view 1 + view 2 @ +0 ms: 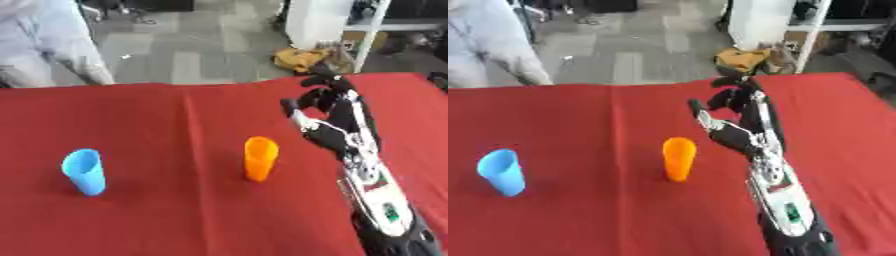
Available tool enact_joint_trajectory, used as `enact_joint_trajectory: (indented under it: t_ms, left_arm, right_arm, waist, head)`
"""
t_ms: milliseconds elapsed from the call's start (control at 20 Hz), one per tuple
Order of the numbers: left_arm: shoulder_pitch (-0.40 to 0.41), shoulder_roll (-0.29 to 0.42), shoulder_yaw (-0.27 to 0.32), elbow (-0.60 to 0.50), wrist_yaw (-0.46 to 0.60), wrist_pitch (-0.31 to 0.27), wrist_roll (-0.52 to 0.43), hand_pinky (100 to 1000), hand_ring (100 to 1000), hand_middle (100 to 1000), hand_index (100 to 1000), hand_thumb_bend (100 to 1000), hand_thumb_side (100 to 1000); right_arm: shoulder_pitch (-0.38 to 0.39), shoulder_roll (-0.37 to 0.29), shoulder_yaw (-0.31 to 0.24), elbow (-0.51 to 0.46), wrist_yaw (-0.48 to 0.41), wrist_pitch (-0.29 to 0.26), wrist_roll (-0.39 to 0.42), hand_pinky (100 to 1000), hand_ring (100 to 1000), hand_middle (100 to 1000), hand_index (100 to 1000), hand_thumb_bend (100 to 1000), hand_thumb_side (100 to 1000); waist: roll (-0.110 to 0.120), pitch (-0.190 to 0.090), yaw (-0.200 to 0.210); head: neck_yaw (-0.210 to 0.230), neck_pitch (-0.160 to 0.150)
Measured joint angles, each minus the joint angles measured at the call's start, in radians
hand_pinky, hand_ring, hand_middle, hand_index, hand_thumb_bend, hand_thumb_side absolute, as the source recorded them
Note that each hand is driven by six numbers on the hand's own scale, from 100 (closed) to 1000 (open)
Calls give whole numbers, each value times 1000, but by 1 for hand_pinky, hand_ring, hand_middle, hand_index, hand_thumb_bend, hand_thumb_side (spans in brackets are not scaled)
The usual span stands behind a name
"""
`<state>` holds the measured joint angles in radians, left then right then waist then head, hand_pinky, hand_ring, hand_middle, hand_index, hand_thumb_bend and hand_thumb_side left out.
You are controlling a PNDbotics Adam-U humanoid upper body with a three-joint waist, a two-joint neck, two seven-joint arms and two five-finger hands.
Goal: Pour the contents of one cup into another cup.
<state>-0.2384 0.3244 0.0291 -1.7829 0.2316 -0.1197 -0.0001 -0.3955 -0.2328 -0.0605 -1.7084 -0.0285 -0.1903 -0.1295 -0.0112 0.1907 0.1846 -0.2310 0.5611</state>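
The fingers (319, 95) of the right hand (331, 117) are bent over at their tips but spread apart, with the thumb (290, 107) sticking out toward nine o'clock; they close on nothing, and the hand hangs empty above the red cloth. It sits at about two o'clock from the orange cup (260, 158), near it but clearly apart, with a strip of bare cloth between thumb and cup. Behind the hand, the forearm (372, 185) runs back toward five o'clock, white and silver at the wrist, then black, and leaves the picture at the lower right corner.

The orange cup stands upright near the middle of the surface (175, 215), its open mouth up. I cannot tell whether anything is inside. The blue cup (84, 171) stands well apart from it, off toward nine o'clock and close to the left edge, also mouth up and leaning slightly in the view. What it holds does not show either.

The cloth covers the whole surface, and a faint crease runs down it from twelve o'clock, between the two cups. Past the far edge lies grey floor, with a yellow-brown bundle (302, 57) on it at about one o'clock, beside a white upright frame (372, 35).
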Motion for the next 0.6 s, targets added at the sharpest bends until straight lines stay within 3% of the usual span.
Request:
enact_joint_trajectory:
  t_ms: [600]
  left_arm:
    - [-12, 2, -11, 42, -2, 2, -11, 378, 530, 628, 741, 479, 267]
  right_arm:
    - [0, 0, 0, 8, 1, 2, 2, 490, 498, 593, 789, 468, 100]
  waist:
    - [1, 0, -1]
  head:
    - [0, 0]
